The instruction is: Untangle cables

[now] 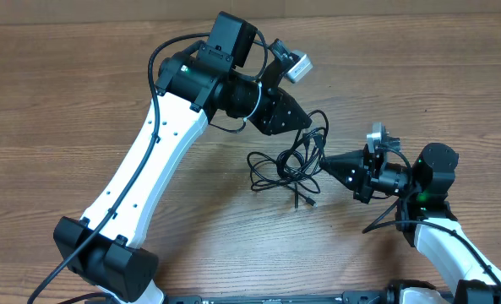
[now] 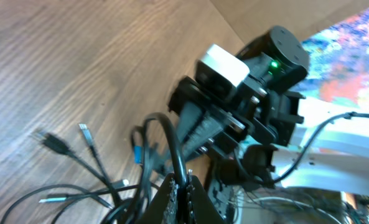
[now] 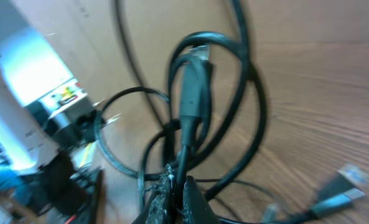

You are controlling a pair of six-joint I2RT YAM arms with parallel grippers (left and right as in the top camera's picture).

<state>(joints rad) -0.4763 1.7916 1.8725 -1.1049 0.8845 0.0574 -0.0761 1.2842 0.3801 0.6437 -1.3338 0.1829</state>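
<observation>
A tangle of thin black cables (image 1: 285, 165) hangs above the wooden table, held by my two grippers. My left gripper (image 1: 305, 121) sits at the bundle's upper edge; in the left wrist view its fingers (image 2: 185, 185) are shut on a black cable loop (image 2: 172, 140), with plug ends (image 2: 88, 138) spread to the left. My right gripper (image 1: 324, 164) touches the bundle's right side; in the right wrist view its fingers (image 3: 173, 183) are shut on a black cable (image 3: 190, 102) that runs up to a plug. A silver-tipped plug (image 3: 349, 177) lies at lower right.
The wooden table (image 1: 81, 93) is beneath the bundle. A loose plug end (image 1: 307, 201) hangs below the tangle. The left arm's white link (image 1: 149, 160) crosses the table's left-centre. The right arm's base (image 1: 436, 169) stands at the right. Thicker arm cables (image 1: 161, 55) loop by the left wrist.
</observation>
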